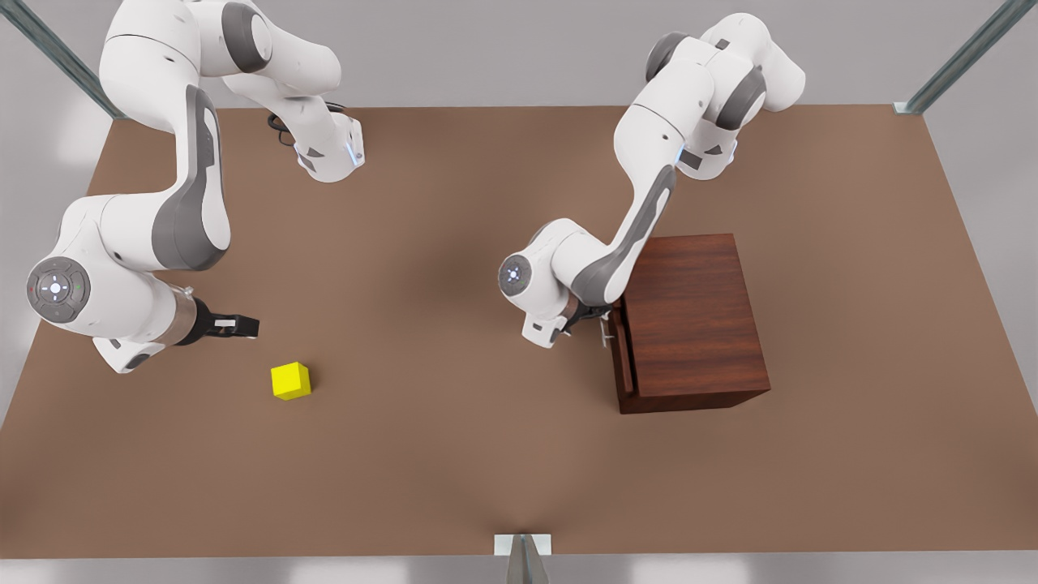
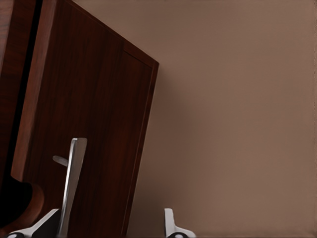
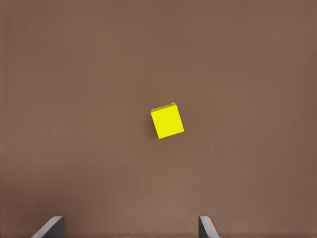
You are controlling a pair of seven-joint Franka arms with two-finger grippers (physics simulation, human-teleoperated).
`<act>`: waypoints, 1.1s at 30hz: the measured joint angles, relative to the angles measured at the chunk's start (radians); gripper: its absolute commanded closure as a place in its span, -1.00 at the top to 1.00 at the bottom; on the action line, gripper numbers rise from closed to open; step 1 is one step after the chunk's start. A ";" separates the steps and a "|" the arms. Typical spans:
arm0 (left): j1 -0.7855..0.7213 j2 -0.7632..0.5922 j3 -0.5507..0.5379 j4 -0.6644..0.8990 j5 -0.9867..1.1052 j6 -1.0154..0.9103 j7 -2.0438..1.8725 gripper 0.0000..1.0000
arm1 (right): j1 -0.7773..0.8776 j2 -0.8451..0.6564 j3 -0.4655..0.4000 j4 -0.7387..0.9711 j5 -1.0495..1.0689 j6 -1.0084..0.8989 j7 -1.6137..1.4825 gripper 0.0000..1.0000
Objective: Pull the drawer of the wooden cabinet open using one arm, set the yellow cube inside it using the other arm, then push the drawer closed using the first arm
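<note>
Front view, read from its left edge across. Right gripper [image 1: 243, 326] hangs well above the table [image 1: 454, 454], fingers apart and holding nothing; its wrist view shows both fingertips [image 3: 49, 227] spread wide with bare tabletop between them. Yellow cube [image 1: 290, 380] sits on the table just beyond those fingers, toward the front view's right and slightly nearer the camera, not touching them. In the right wrist view the yellow cube [image 3: 167, 121] lies ahead of the open jaws, roughly centred between them, turned a little off square to the finger line.

Mid-table is bare. Further right, left gripper [image 1: 596, 324] is at the front face of the wooden cabinet [image 1: 693, 316]. Drawer [image 1: 623, 365] looks barely cracked open, if at all. Left wrist view: handle [image 2: 72, 183], a thin silver bar, runs lengthwise between the spread fingers [image 2: 171, 225], one finger on each side, jaws not yet clamped on it.

Judgement: the coming pull turns on the bar lying across the finger gap; close, then draw away from the cabinet face, toward the front view's left. Left arm is the nearer to the drawer; right arm waits by the cube.
</note>
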 measured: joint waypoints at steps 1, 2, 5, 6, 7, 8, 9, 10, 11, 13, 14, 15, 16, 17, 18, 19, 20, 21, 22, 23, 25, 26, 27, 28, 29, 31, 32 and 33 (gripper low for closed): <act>0.000 0.000 -0.002 0.000 0.000 0.000 -0.001 1.00 | 0.000 0.000 0.000 0.000 0.000 0.000 0.000 1.00; -0.001 0.001 -0.003 0.000 0.000 0.002 -0.001 1.00 | 0.000 0.001 0.000 0.000 0.000 0.000 0.000 1.00; -0.001 0.001 -0.004 0.000 -0.001 0.008 -0.004 1.00 | 0.000 0.001 0.000 0.000 0.000 0.000 0.000 1.00; -0.001 0.002 -0.005 0.000 -0.001 0.009 -0.004 1.00 | 0.000 0.001 0.000 0.000 0.000 0.000 0.000 1.00; -0.002 0.001 -0.005 0.000 -0.001 0.011 -0.005 1.00 | 0.000 0.001 0.000 0.000 0.000 0.000 0.000 1.00; -0.002 0.001 -0.007 0.001 0.000 0.013 -0.006 1.00 | 0.000 0.001 0.000 0.000 0.000 0.000 0.000 1.00; -0.002 0.002 -0.008 0.001 0.000 0.014 -0.006 1.00 | 0.000 0.001 0.000 0.000 0.000 0.000 0.000 1.00; -0.002 0.002 -0.011 0.001 0.000 0.016 -0.007 1.00 | 0.000 0.001 0.000 0.000 0.000 0.000 0.000 1.00; -0.002 0.002 -0.013 0.001 0.000 0.018 -0.008 1.00 | 0.000 0.001 0.000 0.000 0.000 0.000 0.000 1.00; -0.003 0.004 -0.016 0.001 0.000 0.022 -0.010 1.00 | 0.001 0.001 0.000 0.000 0.000 0.000 0.000 1.00; -0.004 0.004 -0.016 0.002 0.000 0.024 -0.011 1.00 | 0.001 0.001 0.000 0.000 0.000 0.000 0.000 1.00; -0.005 0.004 -0.016 0.002 -0.001 0.025 -0.012 1.00 | 0.001 0.001 0.000 0.000 0.000 0.000 0.000 1.00; -0.006 0.003 -0.016 0.002 -0.001 0.026 -0.013 1.00 | 0.001 0.001 0.000 0.000 0.000 0.000 0.000 1.00; -0.007 0.003 -0.017 0.004 -0.001 0.027 -0.014 1.00 | 0.001 0.001 0.000 0.000 0.000 0.000 0.000 1.00; -0.009 0.004 -0.017 0.008 -0.001 0.028 -0.014 1.00 | 0.002 0.001 0.000 0.000 0.000 0.000 0.000 1.00; -0.011 0.004 -0.018 0.012 -0.001 0.029 -0.015 1.00 | 0.002 0.001 0.000 0.000 0.000 0.000 0.000 1.00; -0.013 0.006 -0.018 0.016 -0.001 0.030 -0.016 1.00 | 0.002 0.001 0.000 0.000 0.000 0.000 0.000 1.00; -0.014 0.010 -0.018 0.022 -0.001 0.031 -0.017 1.00 | 0.002 0.001 0.000 0.000 0.000 0.000 0.000 1.00; -0.014 0.013 -0.017 0.026 -0.001 0.031 -0.018 1.00 | 0.002 0.001 0.000 0.000 0.000 0.001 0.000 1.00; -0.015 0.015 -0.018 0.029 -0.001 0.032 -0.018 1.00 | 0.002 0.001 0.000 0.000 0.000 0.001 0.000 1.00; -0.015 0.017 -0.018 0.031 -0.001 0.032 -0.020 1.00 | 0.002 0.002 0.000 0.000 0.000 0.001 0.000 1.00; -0.016 0.017 -0.018 0.031 -0.001 0.033 -0.021 1.00 | 0.002 0.002 0.000 0.000 0.000 0.001 0.000 1.00; -0.017 0.018 -0.018 0.033 -0.001 0.034 -0.022 1.00 | 0.002 0.002 0.000 0.000 0.000 0.001 0.000 1.00; -0.020 0.019 -0.018 0.036 -0.001 0.035 -0.023 1.00 | 0.002 0.002 0.000 0.000 0.000 0.001 0.000 1.00; -0.022 0.022 -0.018 0.040 -0.001 0.037 -0.024 1.00 | 0.002 0.002 0.000 0.000 0.000 0.001 0.000 1.00; -0.024 0.026 -0.018 0.048 -0.001 0.039 -0.027 1.00 | 0.002 0.002 0.000 0.000 0.000 0.001 0.000 1.00; -0.026 0.028 -0.018 0.051 -0.001 0.039 -0.028 1.00 | 0.002 0.002 0.000 0.000 0.000 0.001 0.000 1.00; -0.028 0.031 -0.018 0.056 -0.001 0.040 -0.029 1.00 | 0.002 0.002 0.000 0.000 0.000 0.001 0.000 1.00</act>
